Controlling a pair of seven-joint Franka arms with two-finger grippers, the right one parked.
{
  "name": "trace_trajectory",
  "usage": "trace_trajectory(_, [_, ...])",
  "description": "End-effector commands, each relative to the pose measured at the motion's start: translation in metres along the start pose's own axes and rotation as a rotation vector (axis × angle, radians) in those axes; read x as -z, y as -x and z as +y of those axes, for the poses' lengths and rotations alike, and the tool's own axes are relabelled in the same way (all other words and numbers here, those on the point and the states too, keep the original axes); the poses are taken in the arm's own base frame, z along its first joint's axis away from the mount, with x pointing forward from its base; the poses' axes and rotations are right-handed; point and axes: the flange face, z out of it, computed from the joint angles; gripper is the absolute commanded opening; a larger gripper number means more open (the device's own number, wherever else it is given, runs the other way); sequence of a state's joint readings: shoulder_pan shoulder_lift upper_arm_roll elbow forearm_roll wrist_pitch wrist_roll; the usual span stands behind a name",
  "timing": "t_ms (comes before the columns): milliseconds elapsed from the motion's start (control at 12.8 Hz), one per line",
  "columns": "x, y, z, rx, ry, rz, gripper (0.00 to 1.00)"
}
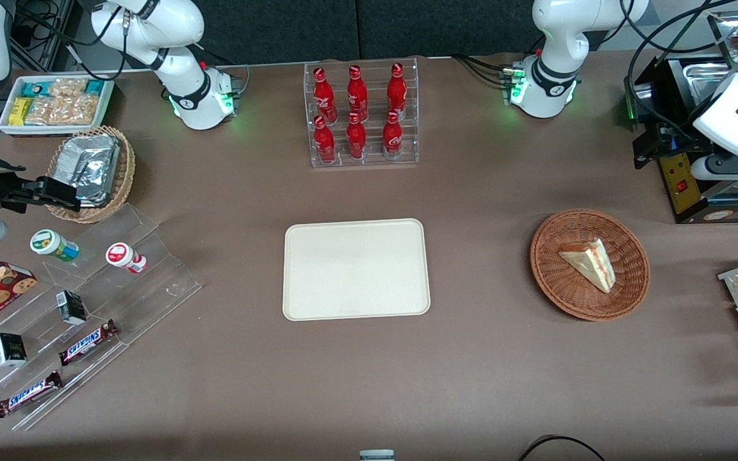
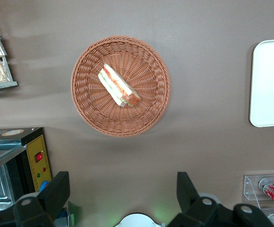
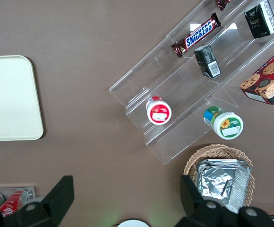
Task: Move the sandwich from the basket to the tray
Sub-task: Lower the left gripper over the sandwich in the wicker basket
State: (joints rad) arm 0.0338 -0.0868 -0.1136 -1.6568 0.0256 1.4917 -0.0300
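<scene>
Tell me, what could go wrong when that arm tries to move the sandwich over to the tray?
The sandwich is a soft wedge lying tilted in the basket; the open gripper, high above it, could crush it or let it slip. The light basket might lift or slide during the grab. The tray sits apart across bare table, so a weak hold could drop the sandwich short of it.

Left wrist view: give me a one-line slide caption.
Open claw hovers above the table, sandwich lying in the wicker basket, empty tray beside it.
</scene>
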Motion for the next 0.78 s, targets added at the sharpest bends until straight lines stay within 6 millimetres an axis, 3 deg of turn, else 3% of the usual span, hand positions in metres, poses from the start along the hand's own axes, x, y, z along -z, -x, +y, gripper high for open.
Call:
trace_trajectory(0, [0.005, -0.002, 0.0, -0.008, 0.016, -0.014, 1.0])
trace_trajectory(156, [-0.006, -0.008, -0.004, -0.003, 0.019, -0.036, 1.0])
trace_trajectory(234, [-0.025, -0.02, -0.006, 0.024, 0.022, -0.074, 1.0])
trace_trajectory(390, [-0.079, -0.05, -0.014, 0.211, 0.015, -0.167, 1.0])
trace_trajectory(468, [-0.11, -0.065, -0.036, 0.284, 0.021, -0.199, 1.0])
trace_trajectory(701, [-0.201, -0.075, -0.067, 0.519, 0.067, -0.154, 1.0])
